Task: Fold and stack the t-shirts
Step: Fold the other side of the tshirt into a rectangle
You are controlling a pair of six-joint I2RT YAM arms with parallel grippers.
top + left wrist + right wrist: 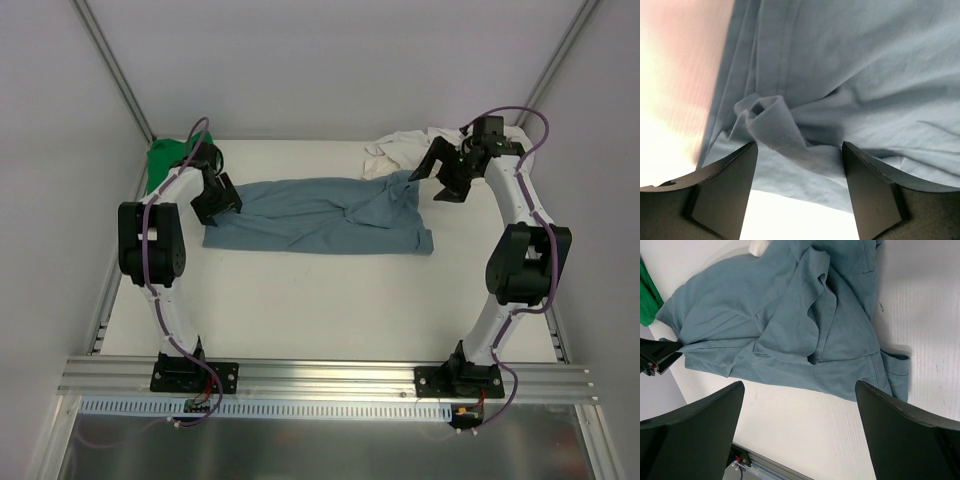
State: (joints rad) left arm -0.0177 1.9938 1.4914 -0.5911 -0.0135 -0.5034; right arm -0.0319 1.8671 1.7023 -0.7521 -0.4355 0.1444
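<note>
White desk (300, 300) carries the slate-blue shirt (320, 215) rumpled at centre, green shirt (163, 160) at 10 o'clock, cream shirt (395, 152) at 1 o'clock by the released right claw (799, 387), left claw (799, 146) released astride a blue fold, bare room toward 6 o'clock.

Robotics lab test cell: aluminium extrusion rail (330, 375), frame posts (110, 60), bare grey panel walls (320, 60), white table (330, 300).

We find bare table (330, 310) along the near side of the blue shirt (320, 215). Behind it, the green shirt (160, 165) blocks the far left corner and the cream shirt (395, 150) the far right.
</note>
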